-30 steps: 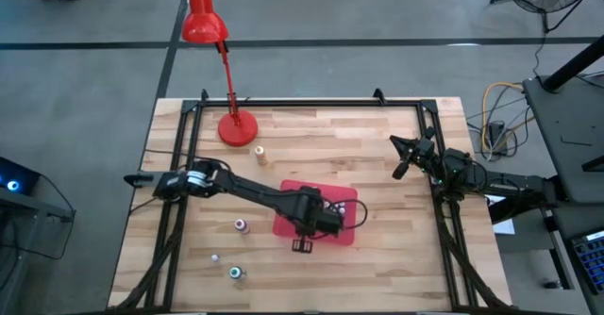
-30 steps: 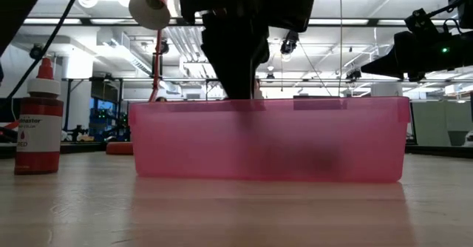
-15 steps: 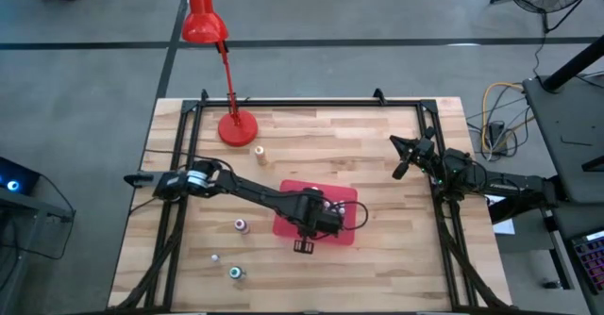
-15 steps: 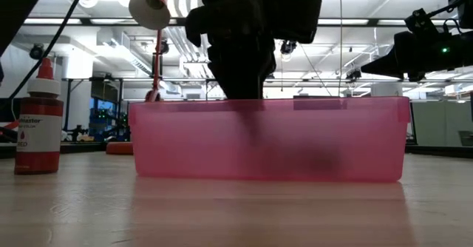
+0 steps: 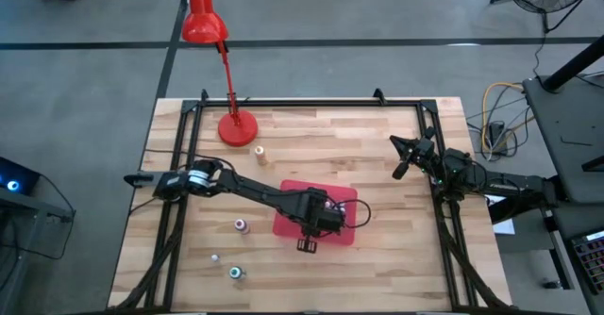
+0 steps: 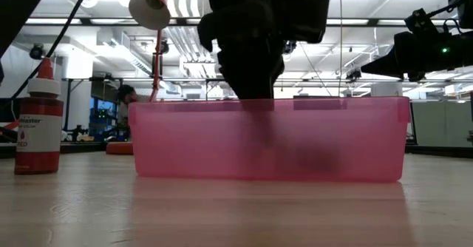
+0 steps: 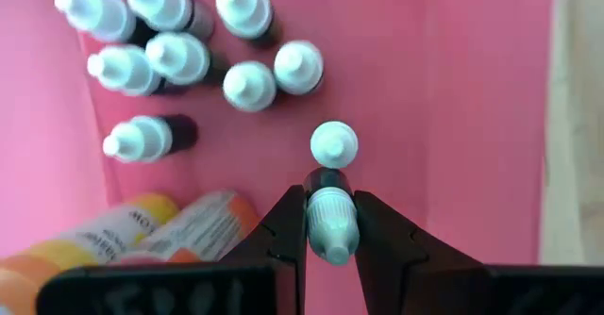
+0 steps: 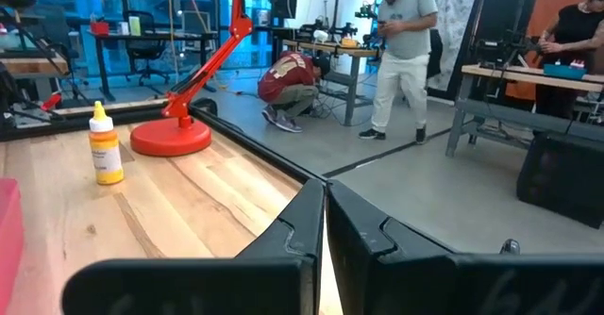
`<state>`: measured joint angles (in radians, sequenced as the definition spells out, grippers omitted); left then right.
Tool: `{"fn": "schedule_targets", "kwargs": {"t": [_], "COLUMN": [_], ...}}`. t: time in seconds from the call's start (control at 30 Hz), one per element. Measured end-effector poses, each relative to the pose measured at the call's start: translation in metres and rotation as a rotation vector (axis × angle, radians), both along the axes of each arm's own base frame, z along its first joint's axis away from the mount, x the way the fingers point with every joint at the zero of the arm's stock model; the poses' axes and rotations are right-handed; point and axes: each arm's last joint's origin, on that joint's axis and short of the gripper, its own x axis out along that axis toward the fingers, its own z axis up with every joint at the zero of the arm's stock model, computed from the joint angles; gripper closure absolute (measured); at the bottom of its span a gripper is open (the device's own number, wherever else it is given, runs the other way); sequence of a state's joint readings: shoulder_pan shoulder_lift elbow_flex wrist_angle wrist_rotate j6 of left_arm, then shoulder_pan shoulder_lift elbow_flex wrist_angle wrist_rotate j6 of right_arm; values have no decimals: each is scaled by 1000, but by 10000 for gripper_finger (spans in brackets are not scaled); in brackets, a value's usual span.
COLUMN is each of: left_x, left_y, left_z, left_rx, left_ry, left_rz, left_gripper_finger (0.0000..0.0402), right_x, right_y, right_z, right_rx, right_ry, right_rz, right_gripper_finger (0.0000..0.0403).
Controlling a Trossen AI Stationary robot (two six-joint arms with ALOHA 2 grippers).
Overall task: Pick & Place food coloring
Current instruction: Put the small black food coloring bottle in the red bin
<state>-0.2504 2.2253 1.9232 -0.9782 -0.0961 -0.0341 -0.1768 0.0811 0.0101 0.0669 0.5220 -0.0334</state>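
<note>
My left gripper [image 7: 330, 235] reaches down into the pink tray [image 5: 342, 200] and is shut on one small food coloring bottle [image 7: 329, 216] with a whitish cap. Several more whitish-capped bottles [image 7: 179, 56] stand on the tray floor, one of them [image 7: 333, 145] right beyond the held one, and orange-labelled bottles [image 7: 142, 230] lie beside them. On the table left of the tray stand a tan-topped bottle [image 5: 260, 152], a pink-topped one [image 5: 241, 225], a tiny white one [image 5: 215, 256] and a green-topped one [image 5: 236, 273]. My right gripper [image 5: 401, 164] waits shut at the table's right edge. My left gripper pinches the small bottle by the sides of its whitish cap [image 7: 326, 211] between its two fingers [image 7: 286, 228]. The fingers come from above, pointing steeply down. The bottle stays about upright, cap toward the wrist and dark body [image 7: 325, 178] below. Whether its base touches the tray floor cannot be told.
A red desk lamp [image 5: 236, 126] stands at the table's far left. In the low view a red bottle [image 6: 38, 121] stands left of the tray [image 6: 332, 140]. A black frame [image 5: 311, 103] runs round the table. People move in the room beyond [image 8: 406, 41].
My left gripper, still shut on the small bottle, has tipped a little and edged sideways above the pink tray. The tray and the bottles on the table have stayed where they were.
</note>
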Motion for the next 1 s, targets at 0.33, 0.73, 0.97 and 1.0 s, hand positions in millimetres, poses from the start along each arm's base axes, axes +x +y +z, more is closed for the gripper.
{"fn": "schedule_targets", "kwargs": {"t": [0.33,0.73,0.97,1.0], "left_x": [3,4,5,5], "left_y": [-2,0,1,1], "left_z": [-6,-12,-19,-19], "left_rx": [-25,-13,-12,-12], "left_ry": [0,19,38,38], "left_rz": [-13,-10,-14,-14], "left_gripper_finger": [362,362,362,362], "right_x": [0,0,0,0], "right_y": [0,0,0,0], "right_z": [0,0,0,0], "right_rx": [2,9,9,9], "right_ry": [-2,-7,-8,-7], "right_rz": [-1,-1,0,0], "right_gripper_finger": [394,394,394,394]}}
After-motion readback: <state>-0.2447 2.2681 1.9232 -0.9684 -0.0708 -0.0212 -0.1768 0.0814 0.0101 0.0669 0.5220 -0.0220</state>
